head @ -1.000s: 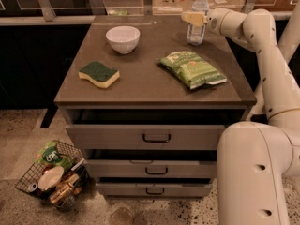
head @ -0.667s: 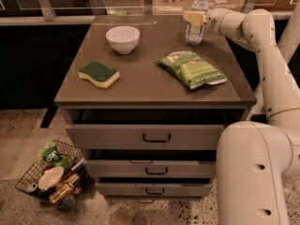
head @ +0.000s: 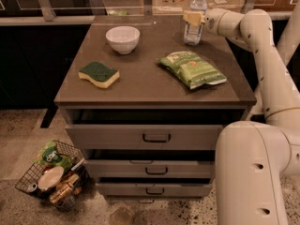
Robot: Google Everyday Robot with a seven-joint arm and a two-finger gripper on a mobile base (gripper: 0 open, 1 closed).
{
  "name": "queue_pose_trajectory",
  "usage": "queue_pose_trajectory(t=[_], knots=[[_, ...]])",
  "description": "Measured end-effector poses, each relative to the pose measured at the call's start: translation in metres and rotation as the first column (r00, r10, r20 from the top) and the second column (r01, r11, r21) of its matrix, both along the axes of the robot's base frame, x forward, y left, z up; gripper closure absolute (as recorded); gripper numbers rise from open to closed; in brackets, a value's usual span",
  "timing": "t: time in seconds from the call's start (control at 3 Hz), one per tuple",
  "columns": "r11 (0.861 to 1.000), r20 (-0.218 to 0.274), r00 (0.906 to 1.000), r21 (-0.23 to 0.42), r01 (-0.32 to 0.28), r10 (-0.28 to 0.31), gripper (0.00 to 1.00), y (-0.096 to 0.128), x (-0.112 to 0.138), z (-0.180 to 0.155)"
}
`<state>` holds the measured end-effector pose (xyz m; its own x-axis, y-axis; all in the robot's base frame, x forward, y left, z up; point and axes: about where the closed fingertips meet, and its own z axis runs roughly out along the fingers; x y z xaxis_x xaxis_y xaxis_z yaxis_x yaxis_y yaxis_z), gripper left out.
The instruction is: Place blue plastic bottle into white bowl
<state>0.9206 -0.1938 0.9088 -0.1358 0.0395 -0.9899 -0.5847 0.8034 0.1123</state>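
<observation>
The blue plastic bottle (head: pixel 196 29) is clear with a white cap and stands upright at the far right of the brown cabinet top (head: pixel 140 78). My gripper (head: pixel 194 18) reaches in from the right at the bottle's mid height, and its yellowish fingers (head: pixel 190 17) are closed on the bottle. The bottle's base is at the table surface. The white bowl (head: pixel 123 39) is small, round and empty. It sits at the far left of the top, well to the left of the bottle.
A green snack bag (head: pixel 192 69) lies in front of the bottle. A green and yellow sponge (head: pixel 98 74) lies front left. My white arm (head: pixel 262 55) runs down the right side. A wire basket (head: pixel 51 175) of items stands on the floor at the left.
</observation>
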Motion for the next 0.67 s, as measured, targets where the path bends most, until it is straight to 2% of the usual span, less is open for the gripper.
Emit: queue_pose_trajectory(t=[0.67], knots=[[0.999, -0.013, 0.9998, -0.033, -0.014, 0.014, 1.0, 0.0088, -0.0033, 0.0078]])
